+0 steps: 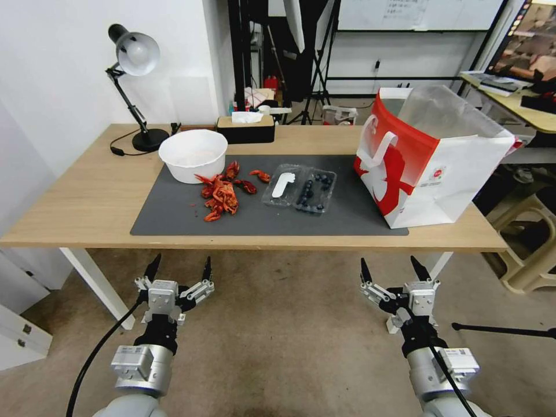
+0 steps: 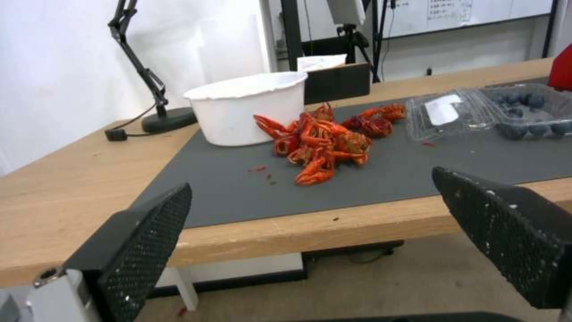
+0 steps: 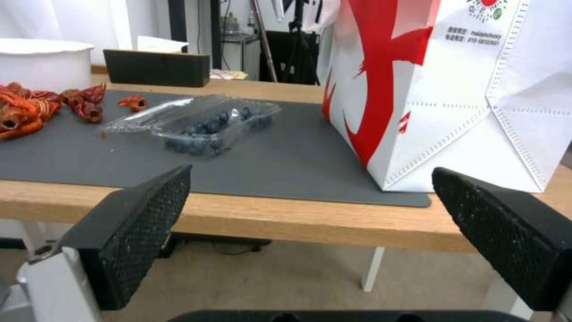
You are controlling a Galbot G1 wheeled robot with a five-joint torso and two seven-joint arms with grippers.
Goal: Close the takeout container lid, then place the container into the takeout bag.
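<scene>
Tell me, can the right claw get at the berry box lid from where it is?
Probably yes. The right claw hangs open in front of the table edge, and the open lid lies flat with bare mat in front; the bag stands off to the side.

A red-and-white takeout bag [image 1: 428, 168], a clear takeout container [image 1: 315, 189] of dark blueberries, red crayfish shells [image 1: 223, 194] — all set on a grey mat [image 1: 174, 214].

clear takeout container [image 1: 315, 190] open flat beside upright takeout bag [image 1: 431, 162].

A wooden table [image 1: 87, 197] carries a grey mat [image 1: 174, 214] (lamp [image 1: 136, 87] beside it).
</scene>
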